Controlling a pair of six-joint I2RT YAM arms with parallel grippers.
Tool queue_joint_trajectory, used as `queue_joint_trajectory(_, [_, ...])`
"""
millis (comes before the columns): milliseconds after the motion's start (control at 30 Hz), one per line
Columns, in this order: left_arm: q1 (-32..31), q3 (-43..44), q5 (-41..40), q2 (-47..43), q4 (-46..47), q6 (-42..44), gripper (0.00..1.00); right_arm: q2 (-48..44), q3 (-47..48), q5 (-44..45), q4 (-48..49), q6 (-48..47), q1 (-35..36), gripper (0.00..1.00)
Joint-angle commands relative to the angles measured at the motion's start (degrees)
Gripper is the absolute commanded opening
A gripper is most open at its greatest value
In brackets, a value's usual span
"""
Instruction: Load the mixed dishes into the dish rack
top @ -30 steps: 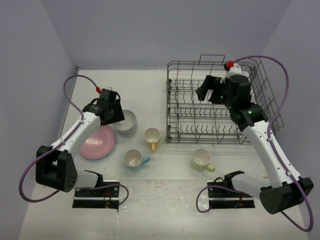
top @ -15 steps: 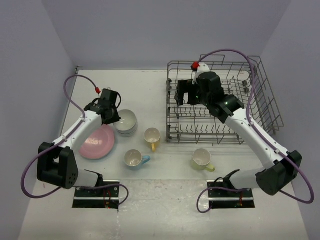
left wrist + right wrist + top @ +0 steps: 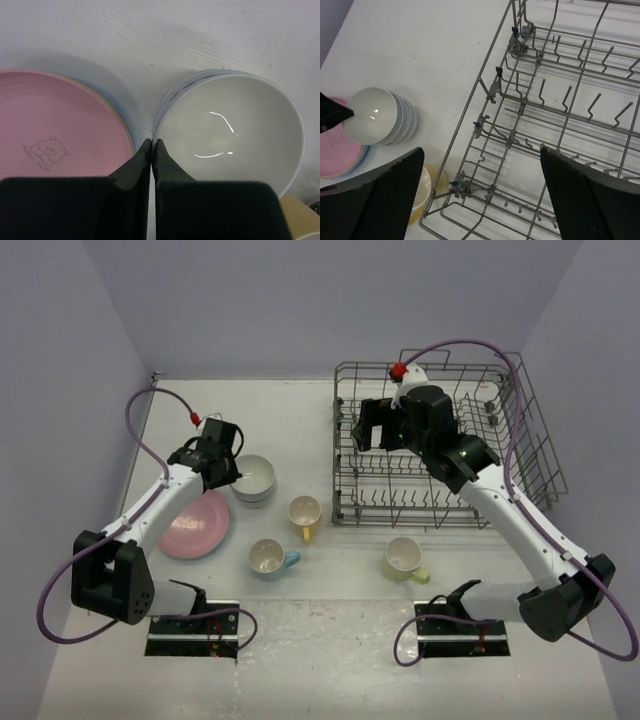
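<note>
My left gripper [image 3: 151, 145] is closed, tips together right at the 9 o'clock rim of the top bowl [image 3: 230, 135] in the white stack; can't tell if the rim is pinched. The pink plate [image 3: 55, 125] is at my 8 o'clock, just beside the stack. My right gripper [image 3: 480, 150] is wide open, holding nothing, above the dish rack [image 3: 430, 510], which stands at 3 o'clock from the stack.

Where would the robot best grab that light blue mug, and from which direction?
Probably the rim of the blue mug, from straight above: it stands upright, mouth open, so one claw finger fits inside, one outside. Pinch the wall opposite the handle, which sticks out sideways.
</note>
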Motion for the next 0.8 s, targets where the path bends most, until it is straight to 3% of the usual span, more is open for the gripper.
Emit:
queue_joint_trajectory(0, [-0.95, 0.87, -3.29, -4.09, 1.79, 0.87, 0.0, -2.56, -0.89, 0.41, 1.88, -0.73, 0.07, 0.99])
queue_joint_trajectory(433, [-2.01, 1.74, -0.21, -15.34, 6.01, 3.94, 0.0, -1.6, -1.6, -10.13, 4.86, -1.7, 1.74, 0.99])
queue_joint_trajectory(567, [-2.36, 2.8, 1.89, -17.81, 6.89, 3.07, 0.0, 3.3, 2.96, -8.74, 4.08, -2.05, 6.39, 0.99])
queue_joint_trajectory(767, [-3.59, 4.47, 0.49, -19.22, 8.47, -0.36, 0.0, 19.02, 21.91, 2.68, -4.61, 1.54, 15.61, 0.99])
